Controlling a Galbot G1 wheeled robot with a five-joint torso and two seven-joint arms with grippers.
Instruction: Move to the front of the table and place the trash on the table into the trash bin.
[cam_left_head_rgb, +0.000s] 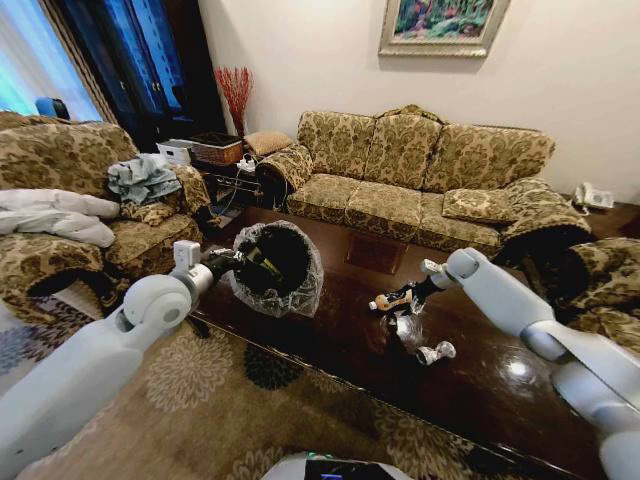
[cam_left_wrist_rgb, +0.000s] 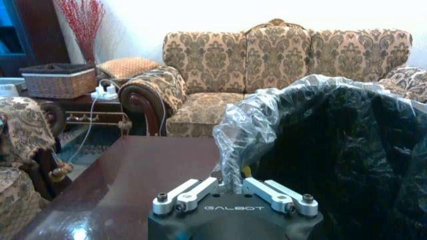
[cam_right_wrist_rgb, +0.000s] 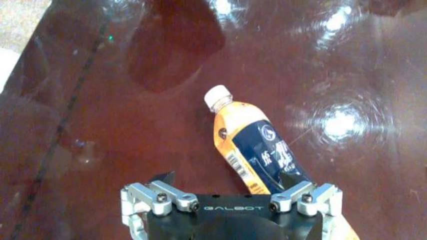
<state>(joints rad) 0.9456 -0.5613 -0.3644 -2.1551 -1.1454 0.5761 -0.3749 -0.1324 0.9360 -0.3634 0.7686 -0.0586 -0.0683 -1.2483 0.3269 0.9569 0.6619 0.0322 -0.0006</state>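
Gripping the rim of the trash bin (cam_left_head_rgb: 277, 268), the left gripper (cam_left_head_rgb: 232, 262) had its jaws pressed together on the crinkly plastic bag (cam_left_wrist_rgb: 248, 131) that lined it. The bin was tilted, its dark mouth facing the robot, at the left part of the table (cam_left_head_rgb: 330, 340). In the left wrist view the pinched fold of liner rose between the two metal fingers (cam_left_wrist_rgb: 179, 196), with the black inside of the bin just to the right of them.

On the right, the right gripper (cam_left_head_rgb: 408, 297) hung low over the middle of the glossy brown top, just near of the square inlay (cam_left_head_rgb: 375, 252). An orange bottle (cam_right_wrist_rgb: 257, 147) with a white cap and dark blue label lay on its side under it. The right wrist view showed the bottle's lower end running between the spread jaws, slanted toward one finger; whether the fingers touched it could not be told.

Nearer the robot and a little to the right, a small grey-white bottle (cam_left_head_rgb: 436, 352) lay on the table, apart from the gripper. A floral sofa (cam_left_head_rgb: 420, 175) stood along the far side of the table, and an armchair (cam_left_head_rgb: 70, 200) to the left.
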